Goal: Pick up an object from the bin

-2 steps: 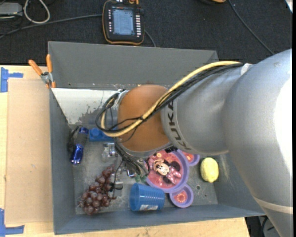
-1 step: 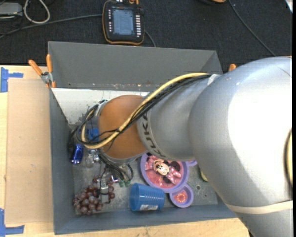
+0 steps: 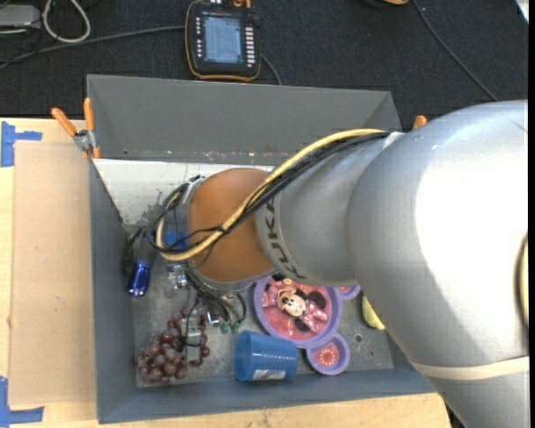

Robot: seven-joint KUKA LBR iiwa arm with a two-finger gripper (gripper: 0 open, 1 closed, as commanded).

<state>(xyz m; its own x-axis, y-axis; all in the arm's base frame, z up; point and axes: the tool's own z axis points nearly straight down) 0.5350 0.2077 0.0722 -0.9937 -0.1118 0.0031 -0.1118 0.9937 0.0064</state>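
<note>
My gripper [image 3: 194, 326] reaches down from under the arm's orange cover at the bin's front left, its tip right at the upper edge of a bunch of dark red grapes [image 3: 165, 357]. The grapes lie on the bin floor near the front left corner. Whether the tip touches them I cannot tell. Just right of the grapes, a blue plastic cup [image 3: 264, 358] lies on its side. Behind the cup sits a purple plate [image 3: 299, 308] with a cartoon mouse picture, partly hidden under the arm.
A small purple round dish [image 3: 328, 356] lies right of the cup, and a yellow thing [image 3: 372, 314] shows at the arm's edge. The arm and its cover hide the middle and right of the bin. The left wall stands close to the gripper.
</note>
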